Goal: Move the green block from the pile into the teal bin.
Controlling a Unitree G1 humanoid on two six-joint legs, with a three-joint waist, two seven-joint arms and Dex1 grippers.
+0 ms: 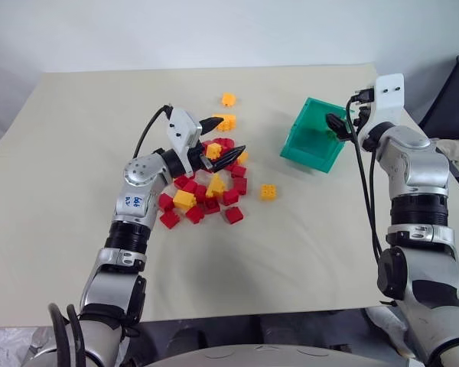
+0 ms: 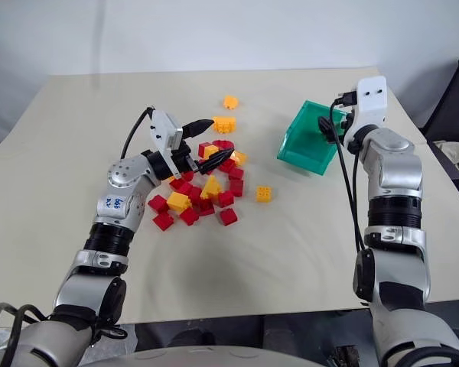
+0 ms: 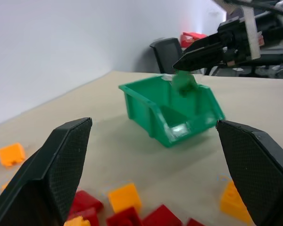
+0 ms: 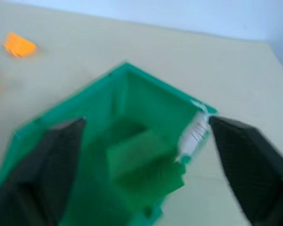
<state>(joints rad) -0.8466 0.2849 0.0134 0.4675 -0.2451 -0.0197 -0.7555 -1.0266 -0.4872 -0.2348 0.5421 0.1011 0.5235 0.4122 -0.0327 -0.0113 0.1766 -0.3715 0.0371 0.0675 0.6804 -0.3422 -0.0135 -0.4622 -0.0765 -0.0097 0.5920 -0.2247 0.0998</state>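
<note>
Showing both arms from above, the left eye view has the right gripper (image 1: 338, 125) at the rim of the bin (image 1: 315, 150), while the left gripper (image 1: 223, 139) hangs spread and empty over the pile (image 1: 203, 191). The right eye view repeats this layout; no green brick lies among the red and yellow ones.

Left wrist view: a blurred green block (image 3: 183, 83) sits just under the right fingertips, above the bin's opening, apparently in free fall. Risk: dropped near the rim, it may strike the edge and bounce onto the table (image 1: 306, 245).

Right wrist view: the right fingers (image 4: 245, 155) stand wide apart, gripping nothing, with the block over the bin's interior. Risk: the light bin, nudged by the fingers as they withdraw, may tip.
</note>
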